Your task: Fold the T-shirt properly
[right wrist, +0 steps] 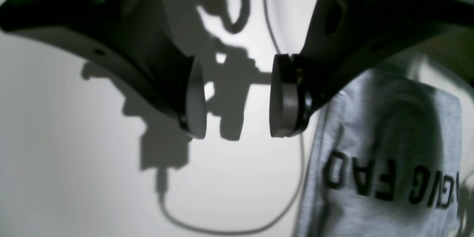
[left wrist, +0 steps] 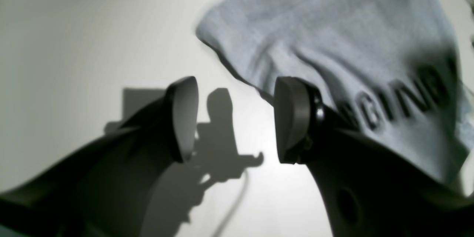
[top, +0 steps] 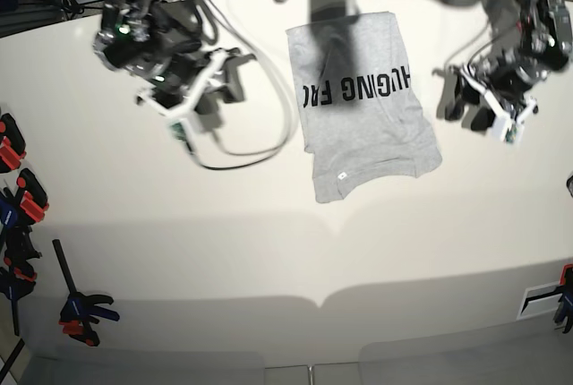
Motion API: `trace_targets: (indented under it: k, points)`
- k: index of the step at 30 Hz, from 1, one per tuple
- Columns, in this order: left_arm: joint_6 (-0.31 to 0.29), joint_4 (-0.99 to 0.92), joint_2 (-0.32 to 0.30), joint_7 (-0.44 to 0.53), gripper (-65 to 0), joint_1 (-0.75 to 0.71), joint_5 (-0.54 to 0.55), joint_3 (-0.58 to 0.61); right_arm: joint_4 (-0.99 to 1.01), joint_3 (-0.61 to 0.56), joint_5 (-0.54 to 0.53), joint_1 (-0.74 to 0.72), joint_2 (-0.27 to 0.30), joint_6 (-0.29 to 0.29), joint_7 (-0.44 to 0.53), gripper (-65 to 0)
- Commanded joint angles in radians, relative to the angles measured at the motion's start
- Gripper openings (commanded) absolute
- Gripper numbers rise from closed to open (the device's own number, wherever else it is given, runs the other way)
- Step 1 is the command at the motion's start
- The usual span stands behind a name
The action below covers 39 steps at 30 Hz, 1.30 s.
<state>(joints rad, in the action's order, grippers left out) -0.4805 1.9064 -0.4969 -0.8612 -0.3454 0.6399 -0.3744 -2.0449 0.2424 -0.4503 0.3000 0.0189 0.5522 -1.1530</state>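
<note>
Lying lettering-up on the white table, the T-shirt sits at centre-top of the base view — one item, grey, partly narrowed, hem toward 12 o'clock and neck tag toward 6, one sleeve flaring out at about 4 o'clock. Nearest to it, at 3 o'clock, the left gripper hangs beside the cloth with its jaws apart and nothing between them; its own view shows bare table in the gap. Farther off, at 9 o'clock, the right gripper also stands parted and empty, with a black cable looping between it and the shirt. Risks, judged: a pinch catching one layer only would drag the fold askew; the loose cable could snag cloth or be gripped with it — spoiling the alignment.
</note>
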Motion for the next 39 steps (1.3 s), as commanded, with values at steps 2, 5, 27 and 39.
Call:
trace_targets:
  k: [2, 5, 27, 39]
  points:
    - [0.036, 0.056, -0.019, 0.016, -34.5, -0.084, -0.03, -0.039, -0.054, 0.068, -0.088, 0.061, 0.014, 0.025, -0.011, -37.7]
    - [0.047, 0.101, -0.019, 0.021, -34.5, -0.215, -0.066, -0.096, -0.125, 0.171, -0.156, 0.178, 0.031, 0.051, -0.026, -37.7]
    - [-0.097, -0.088, -0.019, 0.327, -34.5, -0.821, -0.193, -0.056, 0.174, 0.207, -0.298, 0.861, 0.224, 0.146, 0.181, -37.7]
    - [-0.002, -0.908, 0.156, 0.475, -34.5, -0.294, -0.422, 0.268, 1.18, -0.389, -0.083, 0.304, 0.47, 0.146, 0.579, -37.7]
